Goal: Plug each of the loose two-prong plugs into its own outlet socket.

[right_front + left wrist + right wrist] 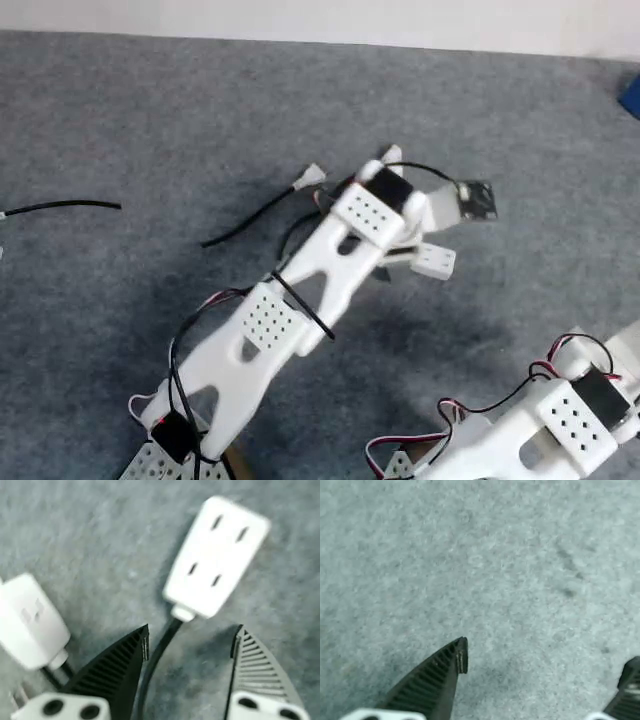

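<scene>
carpet: grey and fuzzy, everything's lying on it
left gripper: jaws mostly open, nothing in them, hanging just short of the block
right gripper: spread wide, empty, bare carpet under it
outlet block: flat, slots up, just ahead of the left fingertips
second block: another outlet block I think, out past one left finger, apart from the block
black cord: runs from the block back between the left jaws
tip: I'd pinch the block's sides, not the cord, so it can't skid during plugging
</scene>
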Available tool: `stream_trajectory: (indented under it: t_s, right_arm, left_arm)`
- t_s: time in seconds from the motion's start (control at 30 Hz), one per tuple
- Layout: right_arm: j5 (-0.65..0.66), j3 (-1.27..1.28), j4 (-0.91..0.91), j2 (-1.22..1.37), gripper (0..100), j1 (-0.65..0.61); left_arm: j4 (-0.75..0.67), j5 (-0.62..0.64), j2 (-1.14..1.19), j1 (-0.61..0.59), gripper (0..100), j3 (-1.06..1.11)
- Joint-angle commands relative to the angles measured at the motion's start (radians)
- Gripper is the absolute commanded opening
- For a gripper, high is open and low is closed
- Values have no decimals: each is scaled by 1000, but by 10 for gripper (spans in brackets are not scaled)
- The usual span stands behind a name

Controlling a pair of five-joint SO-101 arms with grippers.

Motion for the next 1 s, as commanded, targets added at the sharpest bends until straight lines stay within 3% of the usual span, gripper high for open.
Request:
stream_trajectory:
  t_s: [0.0, 0.33, 0.57, 0.9, 0.97]
  right_arm:
    - [11, -41, -39, -15, 443, 15]
    - [11, -5, -42, -16, 443, 7]
    - [9, 5, -38, -16, 443, -50]
    - [11, 33, -42, -16, 443, -58]
    - [11, 33, -42, -16, 443, -59]
  left_arm:
    - [-23, -6, -64, 65, 281, -2]
    - [-121, -5, -54, 119, 281, 5]
    - [-132, 61, 2, 174, 281, -2]
    - [-158, 61, 122, 234, 275, -10]
    - [-158, 61, 117, 234, 223, -21]
